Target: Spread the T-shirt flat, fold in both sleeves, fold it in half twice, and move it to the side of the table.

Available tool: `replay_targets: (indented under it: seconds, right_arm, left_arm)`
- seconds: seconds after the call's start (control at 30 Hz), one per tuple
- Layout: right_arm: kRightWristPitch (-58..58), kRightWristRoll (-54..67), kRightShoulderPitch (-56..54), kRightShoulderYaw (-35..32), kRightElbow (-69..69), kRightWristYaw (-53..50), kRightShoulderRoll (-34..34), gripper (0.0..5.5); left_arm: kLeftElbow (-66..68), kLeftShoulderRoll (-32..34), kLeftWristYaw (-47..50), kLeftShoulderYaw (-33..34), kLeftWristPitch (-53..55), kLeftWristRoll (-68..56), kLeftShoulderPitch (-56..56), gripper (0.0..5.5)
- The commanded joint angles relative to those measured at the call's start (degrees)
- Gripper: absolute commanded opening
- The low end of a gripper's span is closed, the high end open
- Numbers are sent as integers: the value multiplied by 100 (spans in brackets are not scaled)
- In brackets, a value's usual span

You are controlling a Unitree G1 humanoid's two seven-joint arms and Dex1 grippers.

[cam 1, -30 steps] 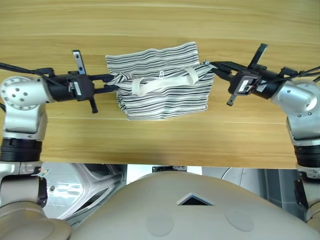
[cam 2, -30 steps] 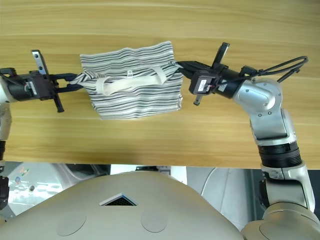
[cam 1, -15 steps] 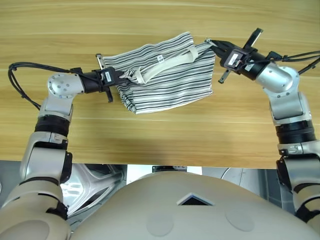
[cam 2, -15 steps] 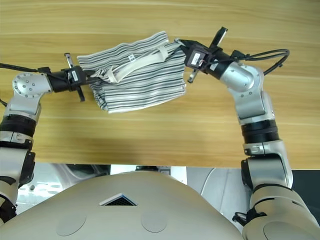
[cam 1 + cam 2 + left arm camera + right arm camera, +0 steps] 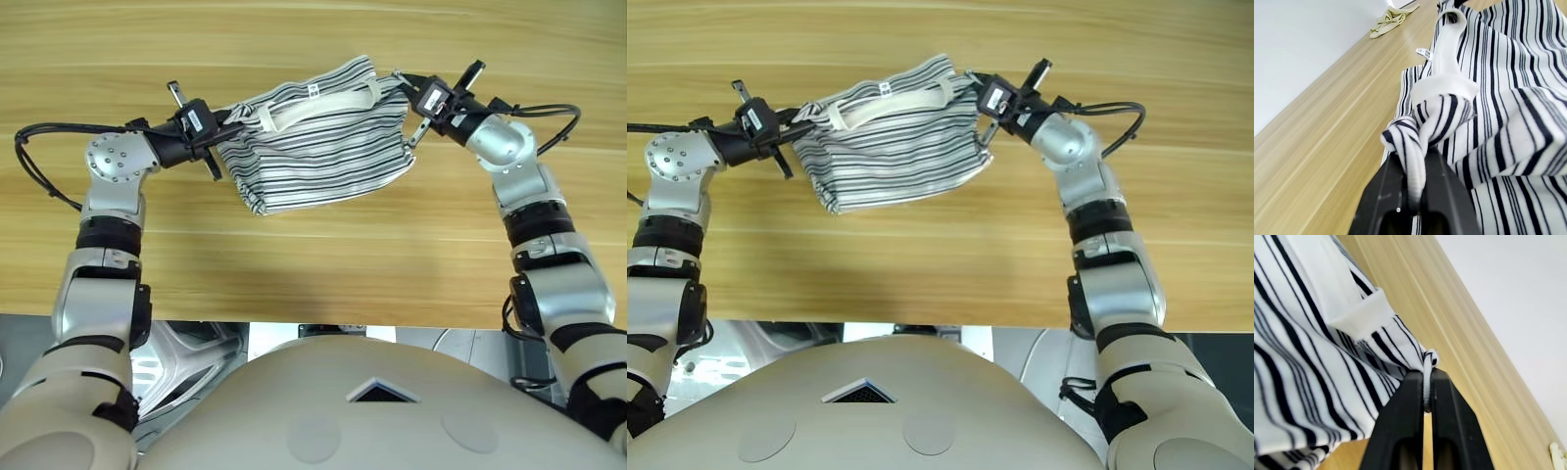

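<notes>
A black-and-white striped T-shirt (image 5: 323, 137), folded into a rough rectangle, hangs stretched between two robot hands over a wooden bench (image 5: 294, 255). At the shirt's left end, the left hand (image 5: 227, 125) is clamped on a bunched knot of fabric. At the shirt's upper right corner, the right hand (image 5: 400, 78) pinches a thin fold of cloth. A white neckband (image 5: 318, 98) runs along the shirt's top edge. Far beyond the shirt, a small crumpled beige cloth (image 5: 1396, 14) lies on the bench. The sleeves are hidden within the folds. Whether the shirt's lower edge touches the bench cannot be told.
</notes>
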Motion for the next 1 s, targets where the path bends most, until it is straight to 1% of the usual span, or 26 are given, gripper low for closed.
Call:
replay_targets:
  seconds: [0.03,0.2,0.43,0.57,0.8,1.0]
  right_arm:
    - [-211,-35,-501,-20,704,-270,190,0]
    - [-465,-89,-733,21,1187,-420,285,0]
    - [-592,-167,-973,123,1304,-385,434,0]
    - [-632,-202,-1006,169,1363,-357,481,0]
    - [-607,-219,-1165,262,1543,-208,570,0]
    - [-488,-290,-1420,305,1832,-207,808,0]
  left_arm:
    - [54,-31,-10,46,-65,-24,124,7]
    - [-310,40,-148,114,-22,-163,419,7]
    - [-1182,105,-204,253,277,-495,791,7]
    - [-1454,114,-183,314,450,-538,901,7]
    - [-1632,155,-92,370,623,-538,976,7]
    - [-1372,224,95,378,617,-359,977,7]
